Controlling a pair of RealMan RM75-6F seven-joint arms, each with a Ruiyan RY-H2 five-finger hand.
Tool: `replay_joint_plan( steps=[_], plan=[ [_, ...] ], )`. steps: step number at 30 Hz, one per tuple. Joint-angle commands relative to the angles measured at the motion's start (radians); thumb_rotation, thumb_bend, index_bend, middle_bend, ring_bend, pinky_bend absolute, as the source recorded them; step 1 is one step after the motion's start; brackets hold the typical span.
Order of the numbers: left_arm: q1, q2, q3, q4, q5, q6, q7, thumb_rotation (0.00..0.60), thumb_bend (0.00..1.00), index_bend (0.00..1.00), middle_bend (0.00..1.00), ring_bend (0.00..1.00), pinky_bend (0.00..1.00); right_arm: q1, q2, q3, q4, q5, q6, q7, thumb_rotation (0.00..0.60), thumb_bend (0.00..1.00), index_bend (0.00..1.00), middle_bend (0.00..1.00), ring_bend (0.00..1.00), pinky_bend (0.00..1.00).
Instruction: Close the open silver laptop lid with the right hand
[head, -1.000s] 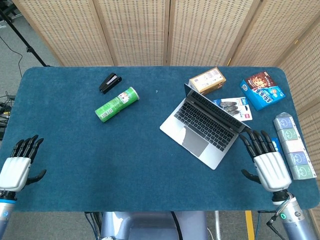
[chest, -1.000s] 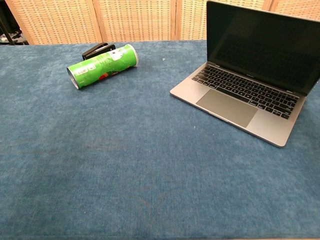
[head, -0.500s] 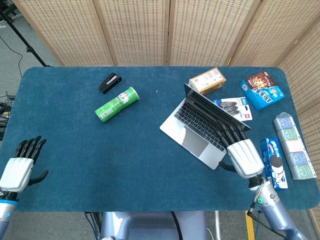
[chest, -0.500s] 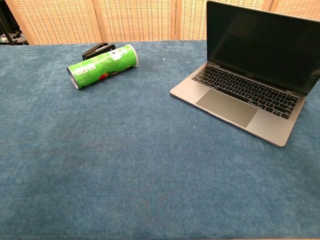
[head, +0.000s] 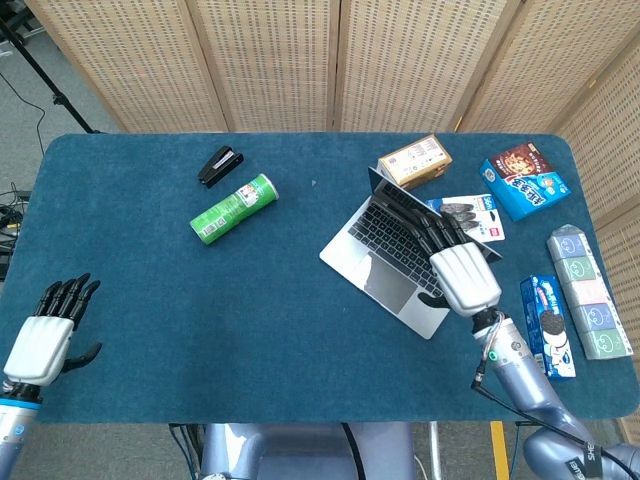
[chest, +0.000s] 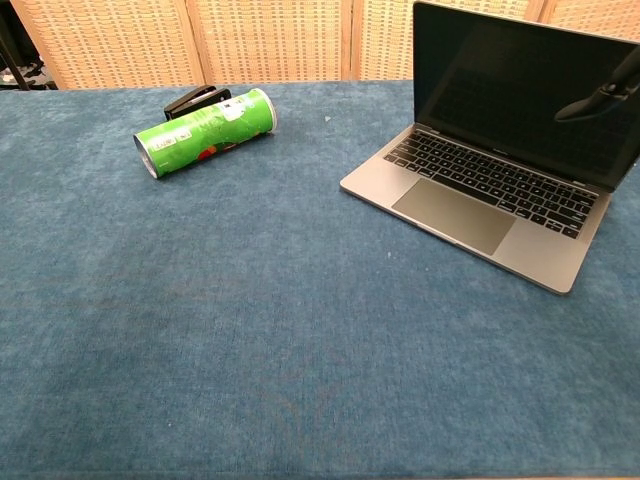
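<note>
Fingers (head: 432, 232) of my right hand (head: 462, 277) are apart above the laptop (chest: 480, 190) keys, center-right; lid (chest: 520, 90) prob. just beyond fingertips, upper right.

Head view: high above, looking steeply down; takes in the whole blue bench (head: 150, 300), left hand at its near edge, right hand over the laptop.
Chest view: low, near the bench surface, facing forward toward the screens; close in.
Shared: laptop (head: 385, 262) (chest: 480, 195), green can (head: 233, 208) (chest: 205, 131), black stapler (head: 220, 165) (chest: 195, 99).
</note>
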Motion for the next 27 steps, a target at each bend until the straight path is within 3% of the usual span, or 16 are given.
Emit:
replay_joint_plan(
  steps=[1,18,27],
  plan=[
    [-0.001,0.0,0.001,-0.001,0.002,0.0,0.0,0.6,0.23,0.0,0.0,0.0,0.0,0.025,-0.006,0.008,0.006,0.033,-0.018,-0.013,0.6,0.13,0.0,0.0,0.0,0.0],
    [-0.011,-0.006,0.015,-0.002,0.018,-0.015,0.007,0.6,0.23,0.0,0.0,0.0,0.0,0.192,-0.083,0.05,0.178,0.249,-0.119,-0.058,0.6,0.13,0.0,0.0,0.0,0.0],
    [-0.017,-0.007,0.024,-0.005,0.025,-0.027,0.01,0.6,0.23,0.0,0.0,0.0,0.0,0.222,-0.1,0.035,0.238,0.297,-0.114,-0.056,0.6,0.13,0.01,0.0,0.0,0.0]
  ],
)
